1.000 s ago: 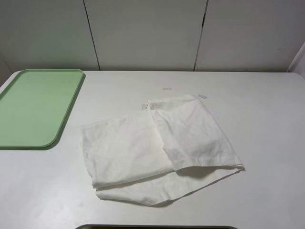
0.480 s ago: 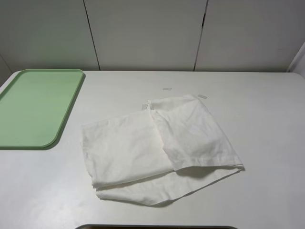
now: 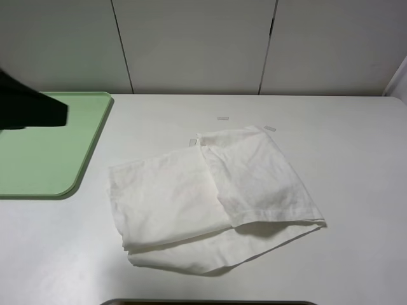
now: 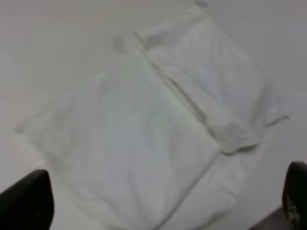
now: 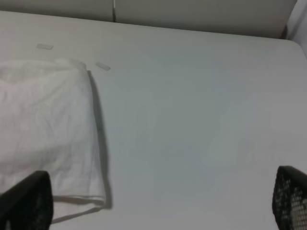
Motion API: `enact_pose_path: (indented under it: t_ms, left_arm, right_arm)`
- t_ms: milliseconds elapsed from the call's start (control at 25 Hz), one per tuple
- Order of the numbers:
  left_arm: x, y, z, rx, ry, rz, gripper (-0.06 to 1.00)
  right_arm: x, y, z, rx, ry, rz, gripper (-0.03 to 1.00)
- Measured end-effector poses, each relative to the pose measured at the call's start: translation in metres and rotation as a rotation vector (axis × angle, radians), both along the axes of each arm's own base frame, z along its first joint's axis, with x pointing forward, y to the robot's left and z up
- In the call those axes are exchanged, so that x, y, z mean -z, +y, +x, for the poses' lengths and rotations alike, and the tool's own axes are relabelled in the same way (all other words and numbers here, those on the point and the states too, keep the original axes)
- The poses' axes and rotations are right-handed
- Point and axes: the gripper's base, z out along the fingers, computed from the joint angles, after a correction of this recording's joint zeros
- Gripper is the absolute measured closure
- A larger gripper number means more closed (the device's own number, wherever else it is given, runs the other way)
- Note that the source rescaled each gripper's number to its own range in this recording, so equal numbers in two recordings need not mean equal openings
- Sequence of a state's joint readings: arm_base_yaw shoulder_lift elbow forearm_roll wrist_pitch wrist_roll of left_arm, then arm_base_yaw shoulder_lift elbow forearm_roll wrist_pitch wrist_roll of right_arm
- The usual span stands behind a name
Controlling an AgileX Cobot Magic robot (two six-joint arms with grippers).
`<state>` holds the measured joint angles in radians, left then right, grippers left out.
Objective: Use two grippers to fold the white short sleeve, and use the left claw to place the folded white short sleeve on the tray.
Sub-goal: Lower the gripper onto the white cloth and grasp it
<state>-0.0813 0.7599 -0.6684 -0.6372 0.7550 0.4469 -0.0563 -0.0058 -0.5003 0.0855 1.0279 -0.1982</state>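
The exterior high camera is looking down from the near edge across the whole tabletop toward the far wall, taking in the tray at the left and the white short sleeve in the middle. The left wrist camera is hanging close above that garment, slightly blurred, while the right wrist camera is looking low across its right part toward the far wall, sharing the tape strips with the high view.

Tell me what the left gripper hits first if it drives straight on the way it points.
The left gripper would most likely meet the shirt, which fills its wrist view straight ahead between the open fingers. How far off is unclear.
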Motion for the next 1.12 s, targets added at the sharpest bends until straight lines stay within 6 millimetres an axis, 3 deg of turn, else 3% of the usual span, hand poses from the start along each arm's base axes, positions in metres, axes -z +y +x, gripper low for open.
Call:
enact_pose_path:
  t_ms: [120, 200, 240, 400, 480, 520, 560, 720, 1120]
  left_arm:
    - [0.007, -0.006, 0.016, 0.043, 0.034, -0.037, -0.01]
    - [0.022, -0.015, 0.041, 0.105, 0.096, -0.097, -0.01]
    - [0.043, -0.023, 0.065, 0.147, 0.175, -0.182, -0.01]
    - [0.088, -0.031, 0.086, 0.123, 0.242, -0.27, -0.01]
    - [0.094, -0.031, 0.088, 0.112, 0.246, -0.271, -0.01]
    - [0.11, -0.031, 0.087, 0.089, 0.278, -0.272, -0.01]
    - [0.11, -0.031, 0.087, 0.089, 0.278, -0.272, -0.01]
    - [0.142, -0.028, 0.072, 0.061, 0.359, -0.24, -0.01]
    - [0.167, -0.022, 0.046, -0.01, 0.373, -0.238, 0.0]
  right_arm:
    - [0.0, 0.0, 0.0, 0.0, 0.0, 0.0, -0.03]
    - [0.0, 0.0, 0.0, 0.0, 0.0, 0.0, -0.03]
    - [0.0, 0.0, 0.0, 0.0, 0.0, 0.0, -0.03]
    - [0.0, 0.0, 0.0, 0.0, 0.0, 0.0, -0.03]
    - [0.0, 0.0, 0.0, 0.0, 0.0, 0.0, -0.03]
    - [0.0, 0.0, 0.0, 0.0, 0.0, 0.0, -0.03]
    - [0.0, 0.0, 0.0, 0.0, 0.0, 0.0, -0.03]
    - [0.0, 0.0, 0.0, 0.0, 0.0, 0.0, -0.03]
    - [0.0, 0.0, 0.0, 0.0, 0.0, 0.0, -0.03]
